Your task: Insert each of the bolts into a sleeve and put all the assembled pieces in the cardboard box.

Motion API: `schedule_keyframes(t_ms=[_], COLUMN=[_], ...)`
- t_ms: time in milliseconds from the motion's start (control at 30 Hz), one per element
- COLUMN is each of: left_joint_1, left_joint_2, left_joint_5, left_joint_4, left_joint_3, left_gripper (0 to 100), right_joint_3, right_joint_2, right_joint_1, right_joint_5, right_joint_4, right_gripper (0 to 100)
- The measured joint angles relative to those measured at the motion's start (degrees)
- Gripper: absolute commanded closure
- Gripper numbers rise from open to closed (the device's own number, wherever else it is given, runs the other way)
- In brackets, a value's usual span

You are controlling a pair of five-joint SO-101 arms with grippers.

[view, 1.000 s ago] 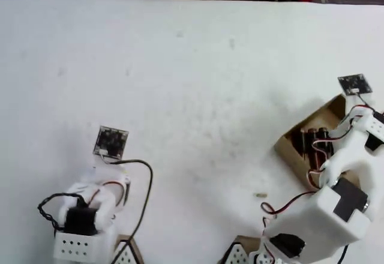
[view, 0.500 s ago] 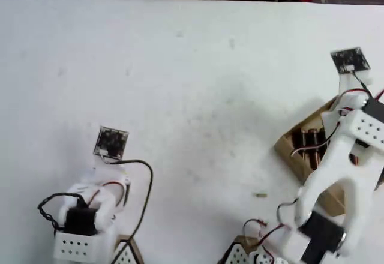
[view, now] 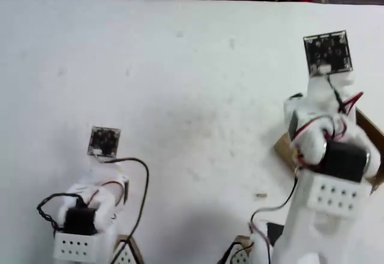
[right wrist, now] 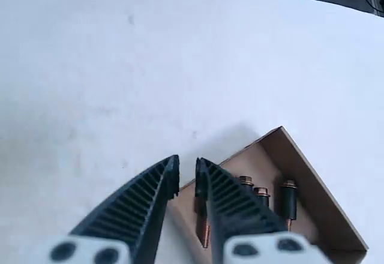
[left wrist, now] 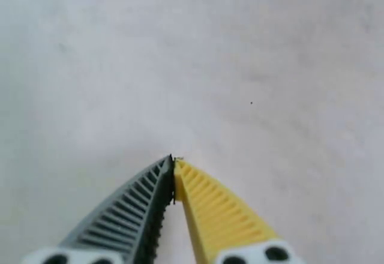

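Bolt-sleeve pieces (right wrist: 289, 201) in cardboard box (right wrist: 318, 216) at four o'clock look light, rigid, grippable mid-length; right gripper (right wrist: 186, 169) slightly parted, left gripper (left wrist: 173, 163) pressed together.

- table (view: 180, 84): white, matt, faint scuffs
- cardboard box (right wrist: 312, 186): brown paperboard, matt, raw cut edges
- bolts (right wrist: 203, 228): coppery metal, threaded shank, dull shine
- sleeves (right wrist: 288, 204): black, matt; plastic or rubber, can't tell
- left gripper (left wrist: 174, 162): ridged plastic, one finger grey, one yellow
- right gripper (right wrist: 187, 168): ridged black plastic
- right arm (view: 327, 198) shell: smooth white plastic
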Motion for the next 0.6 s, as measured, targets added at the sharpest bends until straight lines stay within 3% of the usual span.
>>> schedule_keyframes(t_ms=[200, 600], left_joint_1=[-3.9, -4.1], left_joint_2=[0.0, 0.0], left_joint_5=[0.5, 0.5], left_joint_4=[0.0, 0.0], left_joint_3=[0.0, 0.0], left_gripper=[98, 98], right_joint_3=[1.4, 22.0], right_joint_2=[-7.3, -30.2], right_joint_1=[-4.9, -9.7], right_joint_5=[-0.9, -0.9], right_joint_4=[3.3, -0.9], right_gripper=[96.4, 96.4])
